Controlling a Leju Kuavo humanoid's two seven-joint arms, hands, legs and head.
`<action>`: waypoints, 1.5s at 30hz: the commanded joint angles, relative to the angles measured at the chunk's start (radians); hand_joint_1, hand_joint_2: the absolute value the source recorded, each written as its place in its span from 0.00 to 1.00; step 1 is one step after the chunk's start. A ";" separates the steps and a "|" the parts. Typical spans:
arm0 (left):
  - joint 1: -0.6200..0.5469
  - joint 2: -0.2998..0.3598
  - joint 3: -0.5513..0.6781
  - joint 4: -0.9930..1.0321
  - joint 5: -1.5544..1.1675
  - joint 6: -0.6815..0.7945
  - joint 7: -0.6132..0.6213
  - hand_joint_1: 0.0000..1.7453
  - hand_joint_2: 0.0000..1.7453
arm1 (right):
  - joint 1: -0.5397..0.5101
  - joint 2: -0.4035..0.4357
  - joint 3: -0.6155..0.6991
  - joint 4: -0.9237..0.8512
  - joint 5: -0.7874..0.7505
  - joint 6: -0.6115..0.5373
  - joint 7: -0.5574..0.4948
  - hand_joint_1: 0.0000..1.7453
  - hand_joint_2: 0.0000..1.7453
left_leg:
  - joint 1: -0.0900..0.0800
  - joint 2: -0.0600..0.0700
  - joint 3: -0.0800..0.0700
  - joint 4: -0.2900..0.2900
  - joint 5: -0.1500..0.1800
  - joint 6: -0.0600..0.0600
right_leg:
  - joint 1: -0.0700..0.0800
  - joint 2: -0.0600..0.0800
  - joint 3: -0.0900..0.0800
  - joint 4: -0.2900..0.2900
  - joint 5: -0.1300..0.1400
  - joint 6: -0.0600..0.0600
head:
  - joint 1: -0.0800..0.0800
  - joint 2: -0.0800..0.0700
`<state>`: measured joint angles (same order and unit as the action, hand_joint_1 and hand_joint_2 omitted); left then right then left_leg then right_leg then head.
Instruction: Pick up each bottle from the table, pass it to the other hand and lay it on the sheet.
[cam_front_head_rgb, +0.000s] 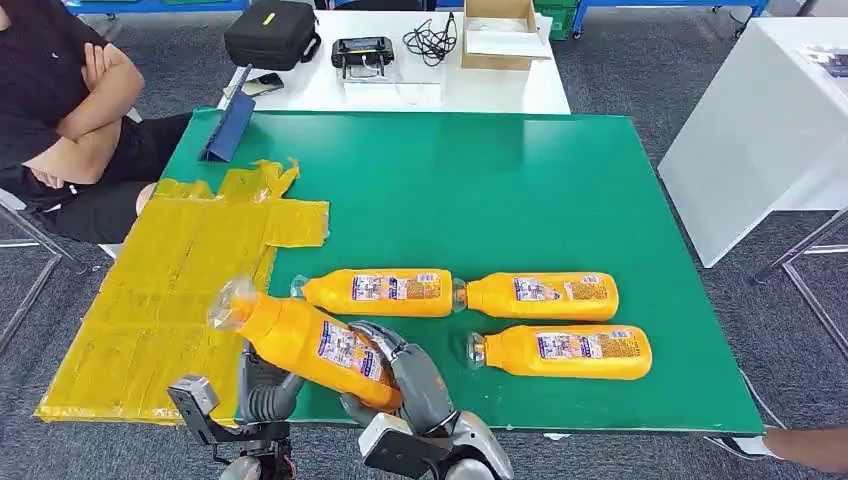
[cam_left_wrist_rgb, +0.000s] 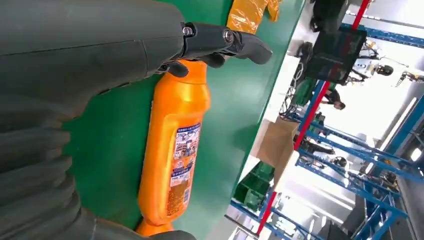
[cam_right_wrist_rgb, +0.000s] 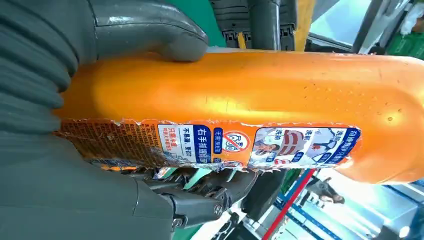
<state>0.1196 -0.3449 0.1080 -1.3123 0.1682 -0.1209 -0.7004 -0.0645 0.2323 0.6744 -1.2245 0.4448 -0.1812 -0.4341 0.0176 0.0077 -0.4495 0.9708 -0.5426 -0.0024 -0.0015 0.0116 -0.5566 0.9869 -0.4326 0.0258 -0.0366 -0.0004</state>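
My right hand (cam_front_head_rgb: 405, 378) grips an orange bottle (cam_front_head_rgb: 305, 340) by its base and holds it tilted above the table's near edge, its clear cap toward the yellow sheet (cam_front_head_rgb: 170, 300). Up close, thumb and fingers (cam_right_wrist_rgb: 200, 197) wrap the labelled bottle (cam_right_wrist_rgb: 250, 95). My left hand (cam_front_head_rgb: 262, 388) sits just under and behind that bottle with its fingers (cam_left_wrist_rgb: 225, 42) apart and nothing in them; whether it touches the bottle I cannot tell. Three more orange bottles lie on the green table (cam_front_head_rgb: 480, 190): two end to end (cam_front_head_rgb: 380, 292) (cam_front_head_rgb: 545, 295), one nearer (cam_front_head_rgb: 565, 352). One lying bottle (cam_left_wrist_rgb: 175, 150) shows beyond my left hand.
A person (cam_front_head_rgb: 60, 110) sits with folded arms at the left, beside the sheet. A blue stand (cam_front_head_rgb: 228, 125) stands at the green table's far left corner. Behind is a white table with a black bag (cam_front_head_rgb: 270, 32) and a cardboard box (cam_front_head_rgb: 500, 30). Another white table (cam_front_head_rgb: 770, 120) stands at the right.
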 joint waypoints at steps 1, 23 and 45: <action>0.004 -0.004 0.026 0.023 0.018 -0.013 0.002 0.00 1.00 | 0.063 -0.053 -0.050 -0.167 -0.053 -0.042 -0.044 1.00 1.00 | 0.000 -0.003 0.001 -0.001 0.000 0.001 | 0.000 -0.003 0.001 -0.002 0.000 0.000 | 0.000 0.000; 0.016 -0.004 0.015 0.021 0.073 -0.118 0.009 0.00 1.00 | 0.079 -0.061 -0.104 -0.159 -0.055 0.000 -0.055 1.00 1.00 | 0.000 -0.001 0.001 -0.002 0.000 0.001 | 0.000 -0.001 0.001 -0.002 0.000 0.000 | 0.000 0.000; 0.051 -0.004 -0.003 0.006 0.228 -0.434 0.101 0.00 1.00 | 0.091 -0.063 -0.157 -0.109 -0.032 0.014 -0.054 1.00 1.00 | 0.000 -0.001 0.000 -0.001 0.000 0.001 | 0.000 -0.001 0.001 -0.002 0.000 0.000 | 0.000 0.000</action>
<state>0.1745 -0.3506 0.1148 -1.3149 0.3979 -0.5573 -0.6046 0.0472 0.1923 0.5421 -1.3802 0.4128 -0.1675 -0.4883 0.0176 0.0077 -0.4500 0.9708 -0.5426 -0.0025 -0.0015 0.0116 -0.5570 0.9868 -0.4326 0.0258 -0.0366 -0.0004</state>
